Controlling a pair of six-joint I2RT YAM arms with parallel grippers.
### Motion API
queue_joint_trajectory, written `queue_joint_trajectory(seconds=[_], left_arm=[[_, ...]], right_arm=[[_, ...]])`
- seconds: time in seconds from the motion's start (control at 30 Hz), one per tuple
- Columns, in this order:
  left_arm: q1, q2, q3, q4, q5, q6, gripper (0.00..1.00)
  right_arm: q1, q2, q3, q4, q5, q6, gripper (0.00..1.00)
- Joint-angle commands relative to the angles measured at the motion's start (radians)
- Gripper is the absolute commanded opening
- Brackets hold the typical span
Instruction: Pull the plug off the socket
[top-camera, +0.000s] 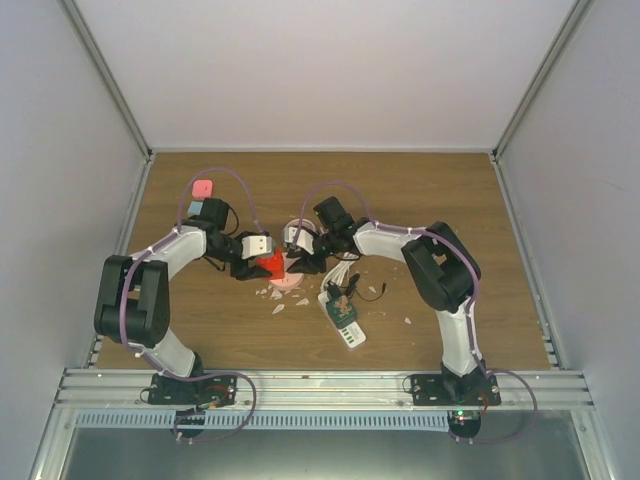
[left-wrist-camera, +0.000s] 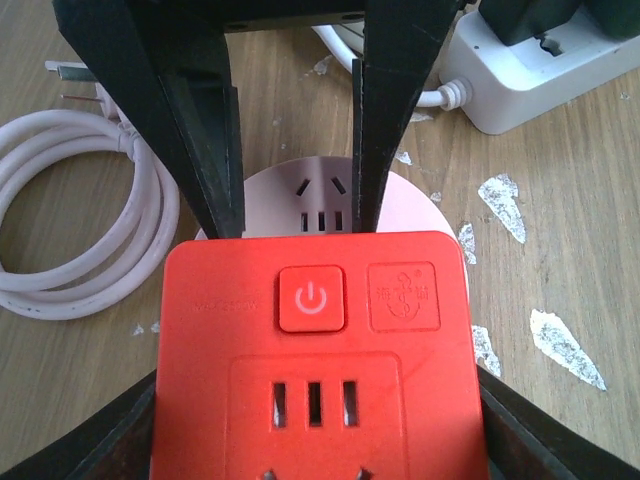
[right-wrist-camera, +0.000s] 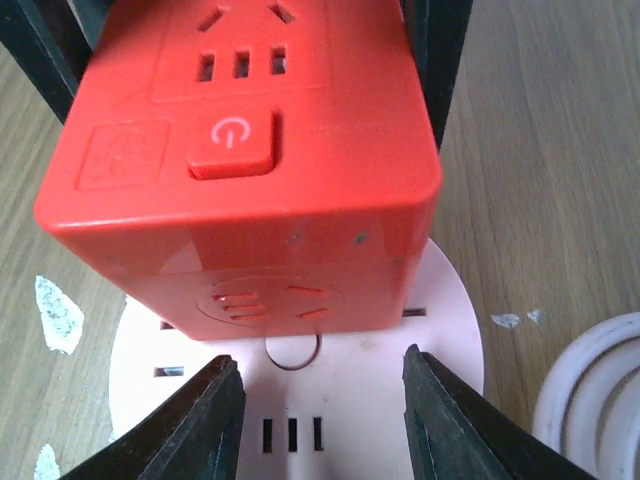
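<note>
A red cube plug (left-wrist-camera: 315, 350) sits on a round pale-pink socket (left-wrist-camera: 320, 195) lying on the wooden table. My left gripper (left-wrist-camera: 318, 400) is shut on the plug, one finger on each side face. In the right wrist view the plug (right-wrist-camera: 240, 170) stands on the pink socket (right-wrist-camera: 440, 330), with the left fingers flanking it at the top. My right gripper (right-wrist-camera: 320, 400) is open, its tips over the socket's top just in front of the plug, with only pink surface between them. From above, the plug (top-camera: 268, 264), socket (top-camera: 286, 283) and both grippers meet mid-table.
A white power strip (top-camera: 343, 325) with a dark plug in it lies near the right arm, also in the left wrist view (left-wrist-camera: 545, 70). A coiled white cable (left-wrist-camera: 80, 240) lies beside the socket. A small pink block (top-camera: 203, 188) sits at the back left. White flecks dot the wood.
</note>
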Motion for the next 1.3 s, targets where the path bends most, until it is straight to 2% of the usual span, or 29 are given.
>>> queue_joint_trajectory(seconds=[0.0,0.7,0.87,1.0,1.27], left_arm=[[0.004,0.003,0.042,0.068,0.090,-0.016,0.41],[0.006,-0.002,0.072,0.066,0.187,-0.079,0.36],[0.002,-0.035,0.032,0.093,0.167,-0.024,0.36],[-0.028,-0.100,-0.048,0.184,0.079,0.010,0.34],[-0.038,-0.028,0.102,0.024,0.079,-0.077,0.34]], right_arm=[[-0.009,0.034,0.039,-0.059,0.018,-0.039,0.46],[-0.012,0.117,0.066,-0.159,0.097,-0.136,0.47],[-0.014,0.136,0.067,-0.160,0.122,-0.139,0.47],[-0.014,0.155,0.075,-0.168,0.138,-0.141,0.46],[-0.013,0.170,0.066,-0.159,0.167,-0.144,0.46]])
